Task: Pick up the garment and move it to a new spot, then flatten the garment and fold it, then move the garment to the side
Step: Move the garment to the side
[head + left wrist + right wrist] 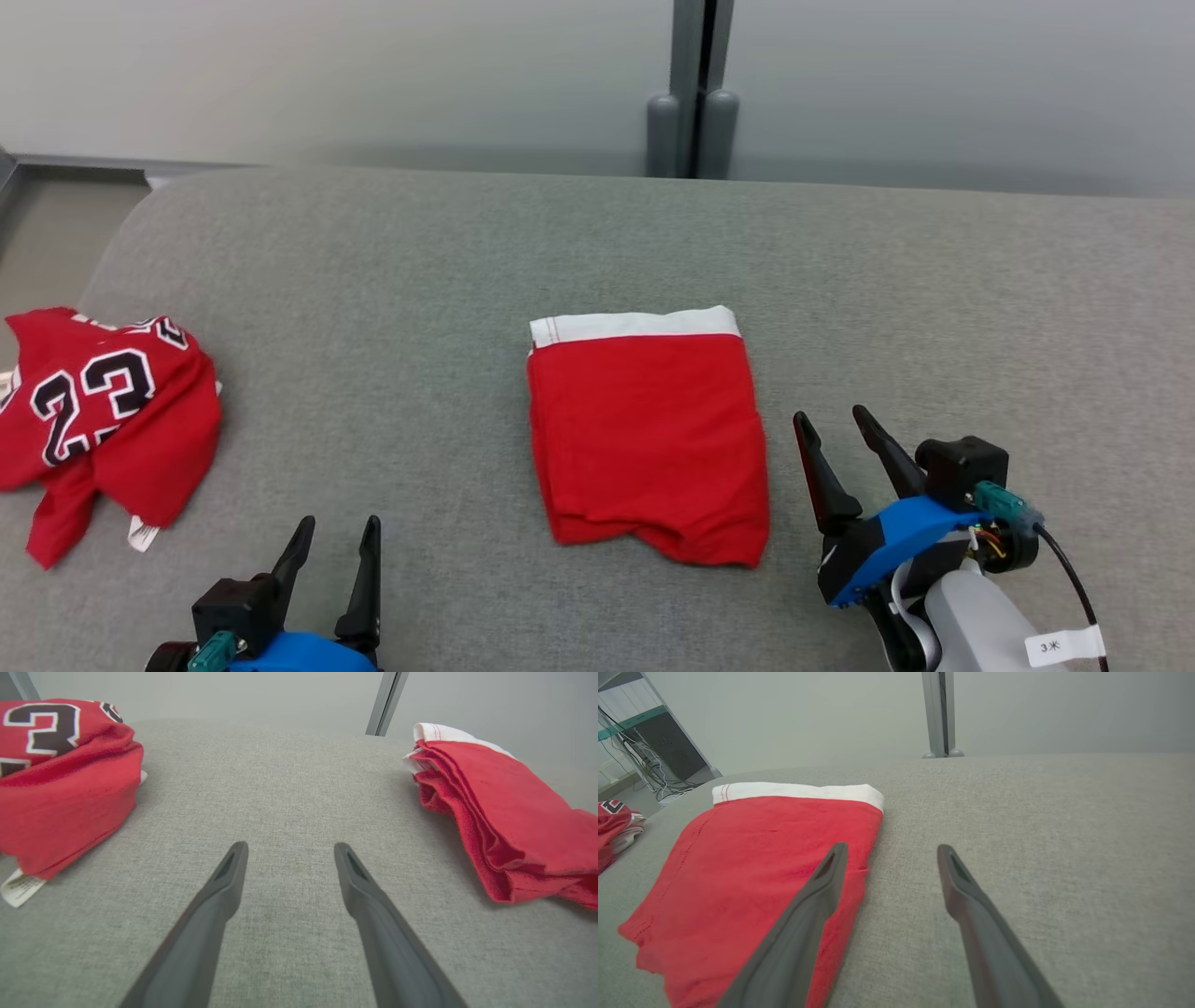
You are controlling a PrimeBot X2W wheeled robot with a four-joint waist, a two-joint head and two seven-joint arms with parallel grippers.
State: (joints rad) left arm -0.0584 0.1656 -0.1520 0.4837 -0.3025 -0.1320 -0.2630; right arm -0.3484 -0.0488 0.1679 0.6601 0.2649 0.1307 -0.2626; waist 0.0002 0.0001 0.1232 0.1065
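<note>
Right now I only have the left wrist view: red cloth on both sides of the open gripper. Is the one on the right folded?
Observer: Yes. In the head view the folded garment is a tidy rectangle, white band at its far edge.
Operator: Where's the other arm?
Observer: The right gripper is open and empty, close by that garment's right edge.
Operator: And the other cloth?
Observer: A crumpled jersey numbered 23, near the left edge of the grey surface.

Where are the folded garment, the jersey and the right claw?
folded garment (649, 439), head view, middle of the red cloth
jersey (121, 385), head view, on the number 23
right claw (829, 415), head view, between its open fingertips
</note>
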